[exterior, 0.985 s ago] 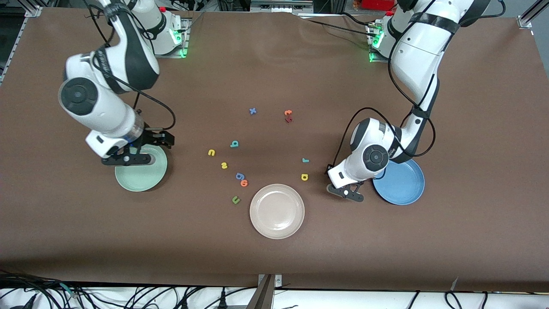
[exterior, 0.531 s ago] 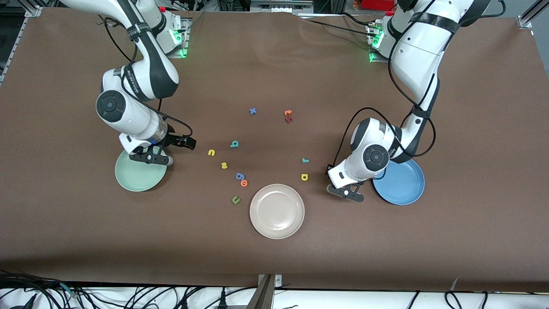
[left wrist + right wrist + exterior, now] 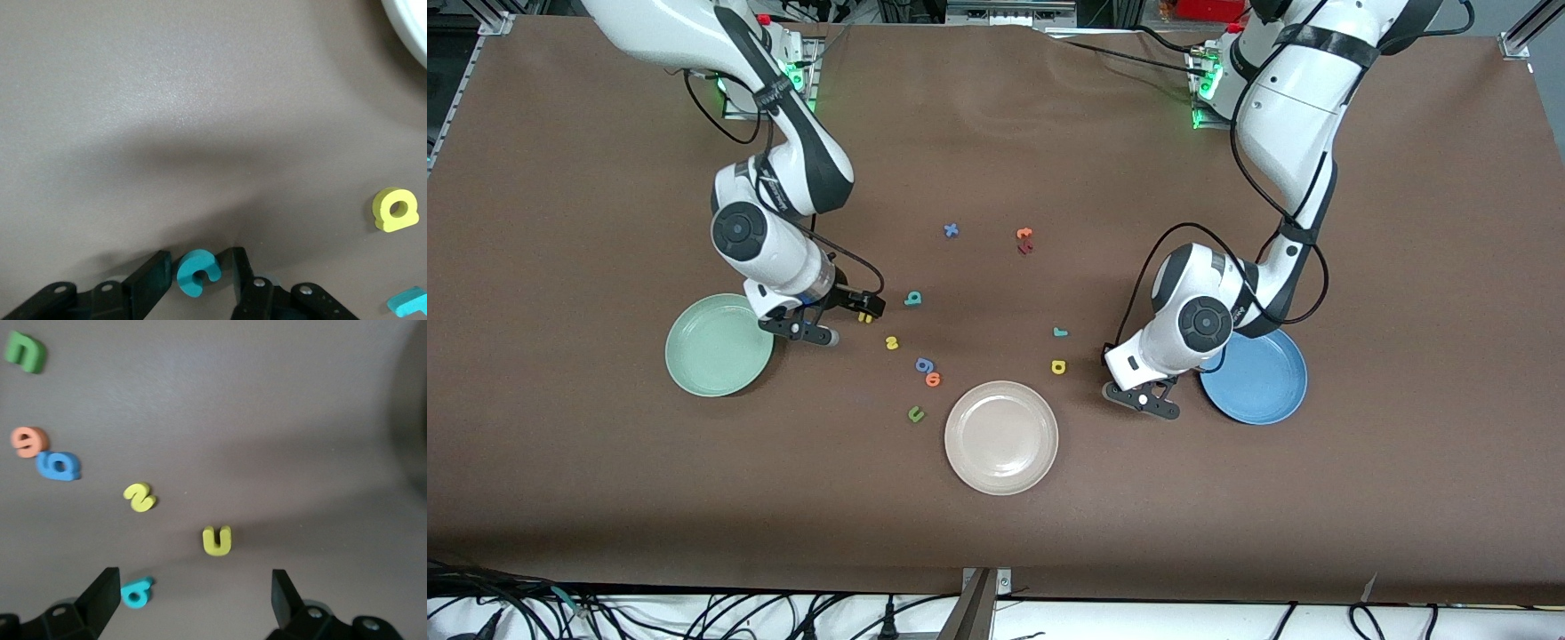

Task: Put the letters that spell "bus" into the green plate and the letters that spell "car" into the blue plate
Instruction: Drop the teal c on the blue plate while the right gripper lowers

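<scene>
Meanwhile the right end effector (image 3: pixel 838 320), wide open, had swung off the green plate (image 3: pixel 711 356) toward the yellow "u" (image 3: pixel 217 541); the left end effector (image 3: pixel 199 265) had narrowed onto the teal "c" (image 3: pixel 193 277).

Yellow "u" (image 3: pixel 217 541) lies on the table between wide-apart jaws.

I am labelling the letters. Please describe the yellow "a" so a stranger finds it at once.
Find the beige-white plate, the one nearest the front camera. Just off its rim, toward the blue plate, lies the yellow "a". Its neighbour, the "r", is teal and lies farther from the camera.
</scene>
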Available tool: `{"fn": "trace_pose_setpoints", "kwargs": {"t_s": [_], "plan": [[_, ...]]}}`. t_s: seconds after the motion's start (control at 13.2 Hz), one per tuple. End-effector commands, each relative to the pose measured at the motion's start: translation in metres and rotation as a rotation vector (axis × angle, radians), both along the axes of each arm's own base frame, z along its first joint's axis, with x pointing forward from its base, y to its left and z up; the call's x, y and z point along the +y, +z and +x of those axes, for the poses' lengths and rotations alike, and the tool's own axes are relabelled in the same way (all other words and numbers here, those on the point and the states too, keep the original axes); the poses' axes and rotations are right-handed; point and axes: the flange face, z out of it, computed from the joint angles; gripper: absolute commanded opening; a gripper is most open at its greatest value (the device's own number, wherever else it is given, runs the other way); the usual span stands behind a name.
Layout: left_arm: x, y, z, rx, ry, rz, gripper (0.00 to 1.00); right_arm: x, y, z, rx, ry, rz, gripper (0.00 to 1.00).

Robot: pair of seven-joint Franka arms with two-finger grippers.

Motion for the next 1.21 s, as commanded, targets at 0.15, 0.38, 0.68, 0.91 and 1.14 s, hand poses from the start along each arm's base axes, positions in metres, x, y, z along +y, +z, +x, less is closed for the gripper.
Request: {"fn": "trace_pose_setpoints", "kwargs": {"t_s": [0.15,0.38,0.68,0.91,1.14], "plan": [[0.007,-0.002,0.001,0.005,-0.003,0.014,0.00,-0.003,-0.019,0.000,0.017,-0.024,0.001,1.00],[0.012,0.021,0.004,0.020,0.000,0.021,0.00,-0.003,-0.031,0.000,0.032,-0.037,-0.002,0.99],[0.071,0.086,0.016,0.090,-0.045,0.053,0.02,0.002,-0.052,-0.002,0.060,-0.032,-0.008,0.99],[0.145,0.096,0.032,0.081,-0.176,0.040,0.08,0.007,-0.064,-0.005,0.056,-0.029,-0.004,0.99],[0.192,0.083,0.035,0.096,-0.211,0.025,0.38,0.009,-0.064,-0.006,0.054,-0.024,-0.004,0.88]]}}
